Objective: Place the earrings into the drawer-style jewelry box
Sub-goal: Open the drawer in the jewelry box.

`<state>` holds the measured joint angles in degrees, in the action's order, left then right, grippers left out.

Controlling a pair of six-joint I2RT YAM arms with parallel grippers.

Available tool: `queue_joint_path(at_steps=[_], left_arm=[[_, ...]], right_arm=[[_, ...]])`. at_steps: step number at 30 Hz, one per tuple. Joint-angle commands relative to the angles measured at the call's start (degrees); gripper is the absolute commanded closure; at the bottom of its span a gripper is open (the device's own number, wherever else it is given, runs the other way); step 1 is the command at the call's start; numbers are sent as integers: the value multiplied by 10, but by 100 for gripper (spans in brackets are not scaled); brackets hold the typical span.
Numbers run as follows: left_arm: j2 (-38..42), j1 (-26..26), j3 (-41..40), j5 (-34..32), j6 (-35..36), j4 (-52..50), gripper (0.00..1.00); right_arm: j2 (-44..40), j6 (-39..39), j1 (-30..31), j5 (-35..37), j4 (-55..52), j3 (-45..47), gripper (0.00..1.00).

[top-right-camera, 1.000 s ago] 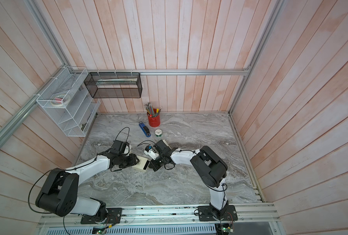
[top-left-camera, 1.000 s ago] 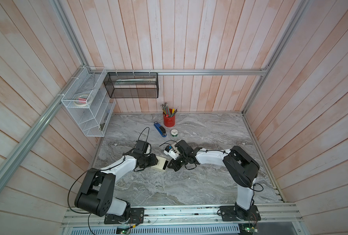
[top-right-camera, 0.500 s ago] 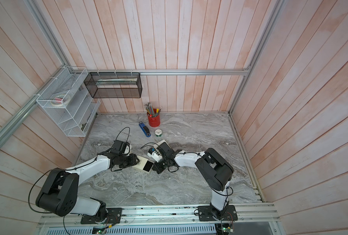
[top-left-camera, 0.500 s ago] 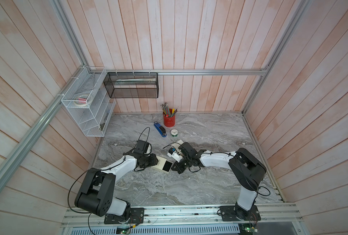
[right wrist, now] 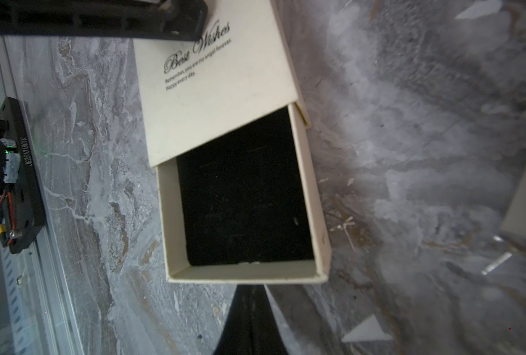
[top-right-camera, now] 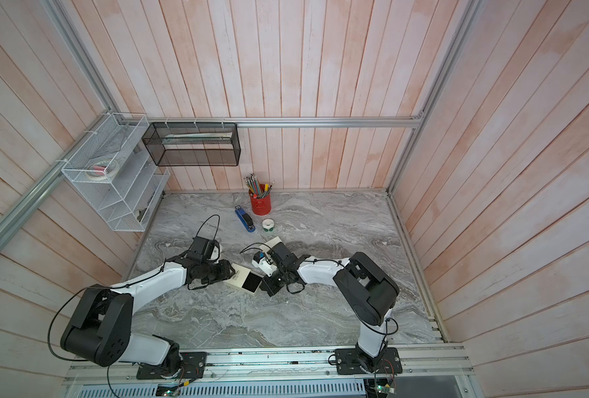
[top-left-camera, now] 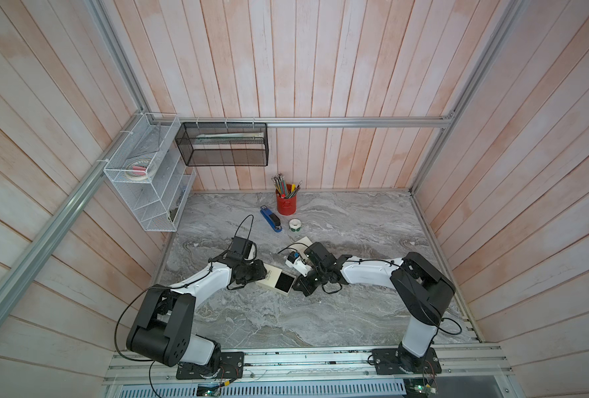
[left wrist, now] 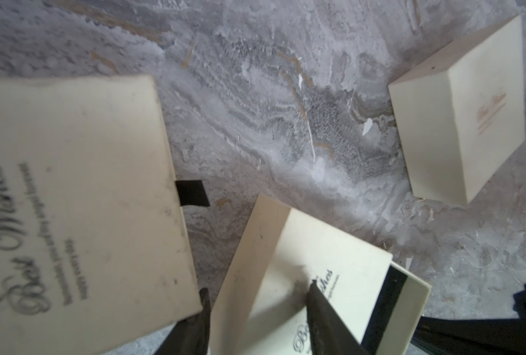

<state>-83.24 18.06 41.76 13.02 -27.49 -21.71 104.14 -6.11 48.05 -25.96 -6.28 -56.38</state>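
Observation:
The cream drawer-style jewelry box (top-left-camera: 269, 277) (top-right-camera: 238, 275) lies on the marble between the two arms. Its black-lined drawer (right wrist: 243, 196) (top-left-camera: 284, 283) is pulled more than halfway out of the "Best Wishes" sleeve (right wrist: 212, 80). My left gripper (left wrist: 260, 298) (top-left-camera: 259, 272) is closed across the sleeve's far end. My right gripper (right wrist: 249, 292) (top-left-camera: 302, 285) is shut tight against the drawer's front wall; what it pinches is hidden between the black fingers. I cannot make out the earrings in any view. A tiny pale speck (right wrist: 295, 219) on the lining is too small to tell.
A second cream box (left wrist: 458, 123) (top-left-camera: 303, 241) sits behind the right wrist, and a third box (left wrist: 71, 199) with a black pull tab lies beside my left gripper. A red pencil cup (top-left-camera: 286, 203), blue stapler (top-left-camera: 271, 220) and tape roll (top-left-camera: 295, 225) stand at the back. Wire baskets (top-left-camera: 148, 172) hang on the left wall.
My right gripper has drawn back to the right and the drawer has slid out of the sleeve with it, baring the black lining. The left gripper stayed on the sleeve.

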Motion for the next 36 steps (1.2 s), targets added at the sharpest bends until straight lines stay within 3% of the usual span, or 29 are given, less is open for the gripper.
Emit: queue_joint_path(at_steps=[1, 10, 20, 30, 36], left_arm=[[-5, -6, -5, -62, 2, -57, 49], [70, -13, 36, -106, -10, -88, 27], [167, -13, 21, -114, 4, -63, 23], [174, -13, 12, -85, 9, -37, 17], [180, -13, 3, -64, 3, 1, 10]], right_arm=[[-9, 1, -2, 0, -21, 2, 100], [7, 8, -1, -8, -27, -31, 100], [38, 14, 9, -18, -29, -81, 100], [61, 10, 11, -13, -22, -98, 100], [31, 1, 11, 13, -25, -88, 82]])
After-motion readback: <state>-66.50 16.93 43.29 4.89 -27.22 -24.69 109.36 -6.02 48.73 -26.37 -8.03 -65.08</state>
